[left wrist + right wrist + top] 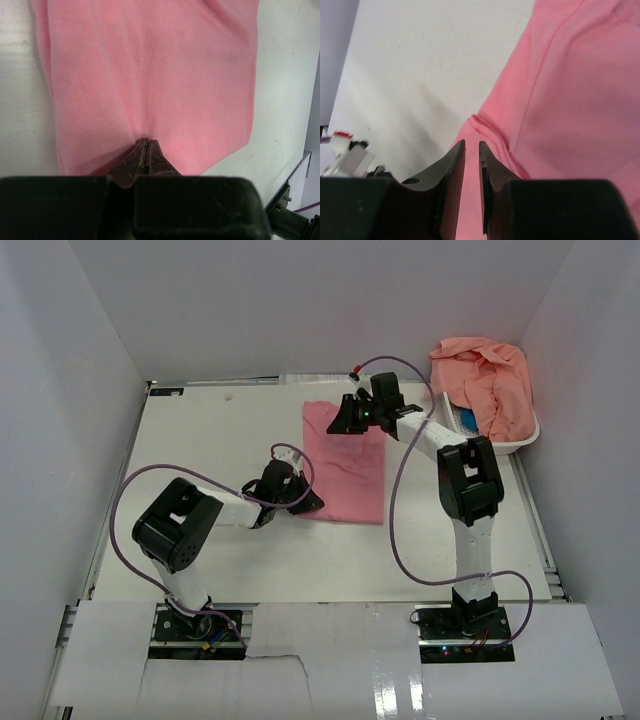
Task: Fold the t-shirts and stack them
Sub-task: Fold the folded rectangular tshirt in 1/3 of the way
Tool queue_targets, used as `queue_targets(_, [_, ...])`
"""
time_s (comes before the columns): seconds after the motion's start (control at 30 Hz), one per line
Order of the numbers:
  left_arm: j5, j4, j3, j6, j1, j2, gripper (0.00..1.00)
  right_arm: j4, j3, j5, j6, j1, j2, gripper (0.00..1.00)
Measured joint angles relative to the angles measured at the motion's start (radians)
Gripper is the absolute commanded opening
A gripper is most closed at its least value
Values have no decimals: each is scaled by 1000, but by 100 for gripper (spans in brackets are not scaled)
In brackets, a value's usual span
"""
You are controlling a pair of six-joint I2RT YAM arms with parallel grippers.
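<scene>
A rose-pink t-shirt (pixel 348 468) lies folded into a long strip in the middle of the white table (pixel 200 440). My left gripper (pixel 305 502) is at the strip's near left corner. In the left wrist view its jaws (pixel 146 140) are shut, with the t-shirt (pixel 150 75) puckering into creases at their tips. My right gripper (pixel 340 422) hangs over the strip's far left corner. Its fingers (pixel 471 144) stand a narrow gap apart above the hemmed edge of the t-shirt (pixel 570 100), gripping nothing. More salmon t-shirts (pixel 485 380) are heaped in the basket.
The white slotted basket (pixel 522 447) stands at the far right against the right wall. White walls close in the table on the left, back and right. A purple cable (pixel 400 510) loops from the right arm over the table.
</scene>
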Motion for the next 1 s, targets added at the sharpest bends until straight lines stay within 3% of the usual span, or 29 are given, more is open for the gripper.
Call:
queue_targets(0.2, [-11, -105, -21, 11, -14, -77, 0, 71, -380, 10, -13, 0, -344, 23])
queue_targets(0.3, [-19, -143, -21, 16, -15, -94, 0, 115, -516, 7, -22, 2, -426, 20])
queue_targets(0.57, [-49, -193, -21, 20, -20, -111, 0, 199, -632, -55, -21, 2, -306, 15])
queue_targets(1.0, [-72, -205, -24, 31, -21, -119, 0, 289, -578, -70, 4, -6, -163, 11])
